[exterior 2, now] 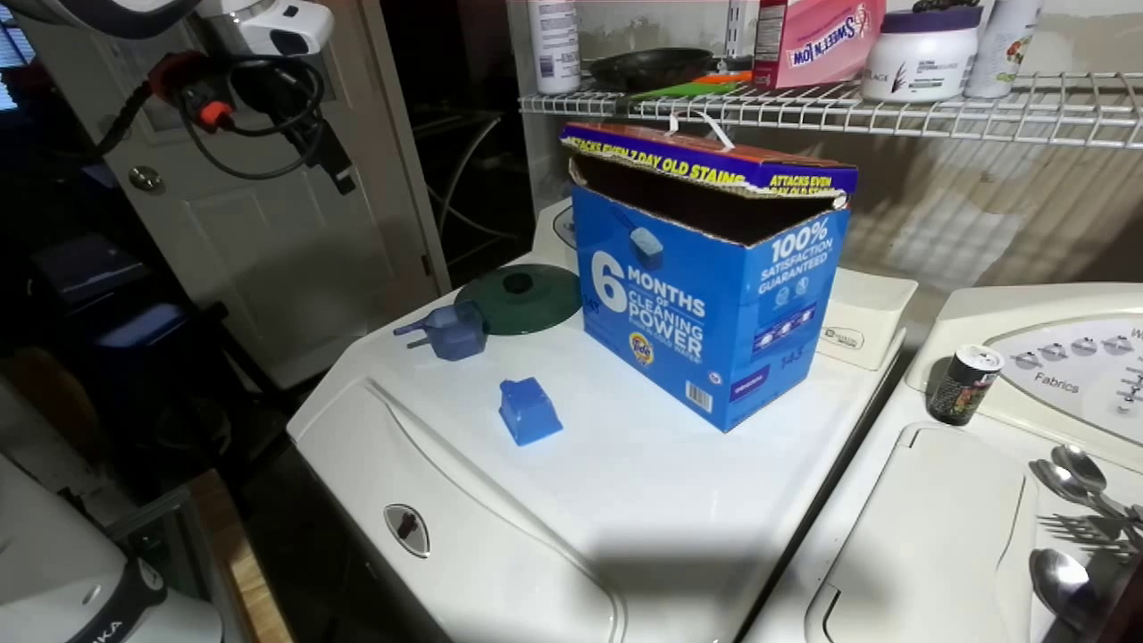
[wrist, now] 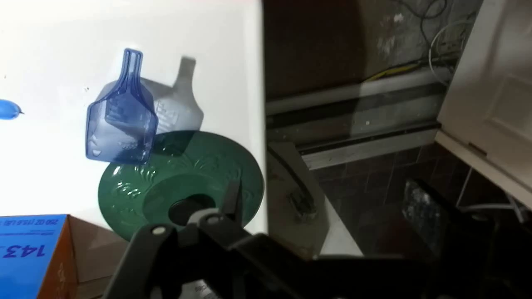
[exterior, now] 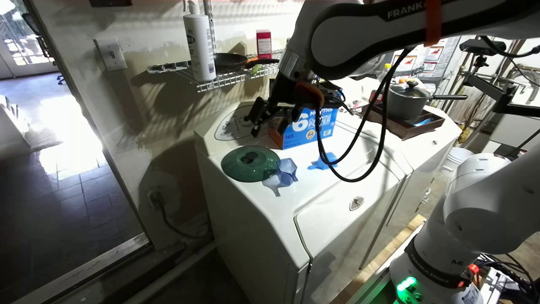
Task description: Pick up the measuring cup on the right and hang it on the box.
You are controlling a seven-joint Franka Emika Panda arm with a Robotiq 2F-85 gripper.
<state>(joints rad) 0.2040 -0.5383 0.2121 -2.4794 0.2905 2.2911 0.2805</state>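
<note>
1. Box (exterior 2: 661,304): upright on the white appliance (exterior 2: 643,473).
2. Bright blue measuring cup (exterior 2: 530,413): on the appliance, in front of the box's printed face, apart from it.
3. Translucent blue cup (exterior 2: 458,332): near the box, beside the green disc (exterior 2: 525,308); contact unclear.
4. Hand (exterior: 271,126): in mid-air, away from the box, fingers (wrist: 233,203) spread wide.

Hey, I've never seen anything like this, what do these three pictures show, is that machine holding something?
That's a robot arm ending in a black gripper, which works like a hand. Two pictures are taken from outside the robot; the third is from its wrist, with the gripper along the bottom. On the white appliance are an open cardboard box with a blue front, a round green disc, a see-through blue cup close by the disc, and a bright blue measuring cup in front of the box. The gripper is open and holds nothing.
</note>
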